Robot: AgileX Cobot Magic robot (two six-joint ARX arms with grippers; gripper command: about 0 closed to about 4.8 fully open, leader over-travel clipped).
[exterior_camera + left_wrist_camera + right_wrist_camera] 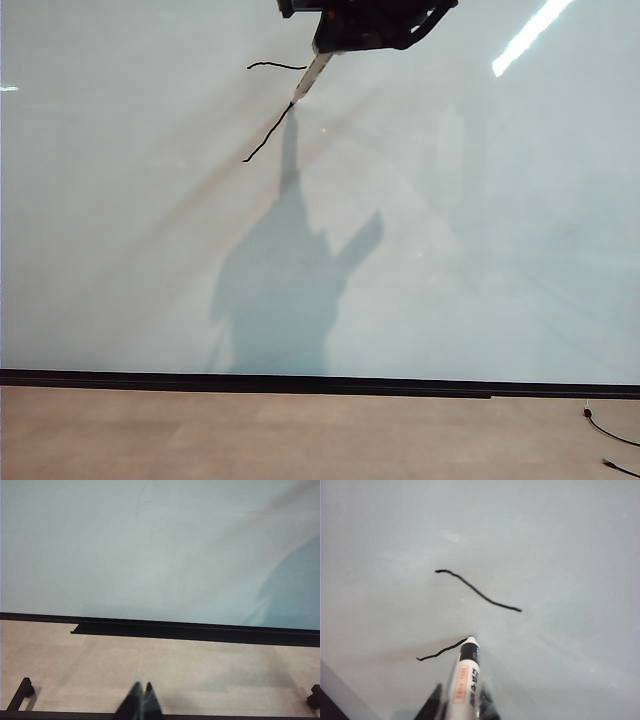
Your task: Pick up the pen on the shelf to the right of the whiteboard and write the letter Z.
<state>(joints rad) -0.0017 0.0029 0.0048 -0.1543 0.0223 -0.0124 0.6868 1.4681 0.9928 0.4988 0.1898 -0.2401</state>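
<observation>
Seen from the exterior camera, the right hand [335,42] at the top of the whiteboard [450,250] grips the pen [310,78], whose dark tip touches the board just below the hand, at the upper end of a diagonal stroke of the unfinished letter Z [272,110], with a short top stroke just beside the hand. From the left wrist, the left hand [140,700] hangs over the tan floor [200,675] with its fingers pressed together, holding nothing, well short of the whiteboard [150,545] and the dark shelf [150,629] at its foot. From the right wrist, the right hand [459,702] is clamped on the pen [465,677], its orange-framed label too blurred to read, tip against the whiteboard [560,555] at one stroke's end of the letter Z [477,592].
</observation>
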